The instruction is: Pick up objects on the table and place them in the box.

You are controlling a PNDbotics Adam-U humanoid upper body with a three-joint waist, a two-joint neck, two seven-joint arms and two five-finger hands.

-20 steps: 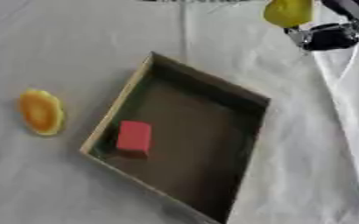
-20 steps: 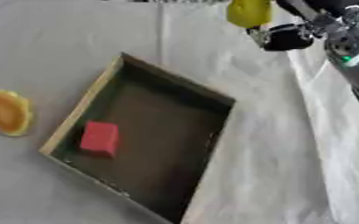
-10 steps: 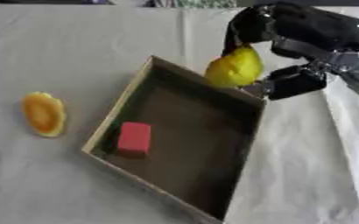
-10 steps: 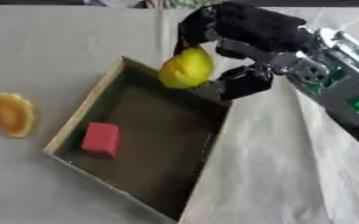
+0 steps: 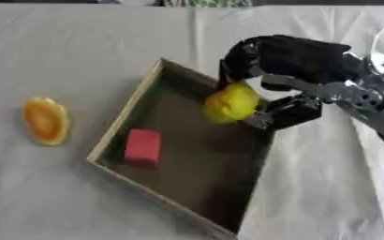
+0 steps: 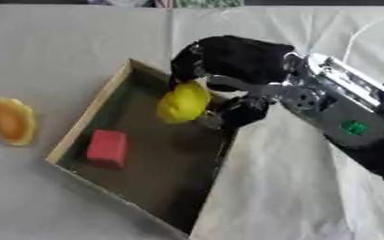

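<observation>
Your black right hand (image 5: 290,70) curls around the yellow lemon-shaped fruit (image 5: 231,103) above the shallow brown cardboard box (image 5: 120,132), near its right wall. Release now and it may strike the rim and roll out.

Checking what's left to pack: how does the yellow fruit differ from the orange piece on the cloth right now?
The yellow fruit is round and bulky; the orange piece is a flatter, elongated oval. The yellow fruit is held by the right hand, its fingers curled round it, over the box; the orange piece lies untouched on the cloth, left of the box. Neither is resting inside the box yet, unlike the red block.
</observation>
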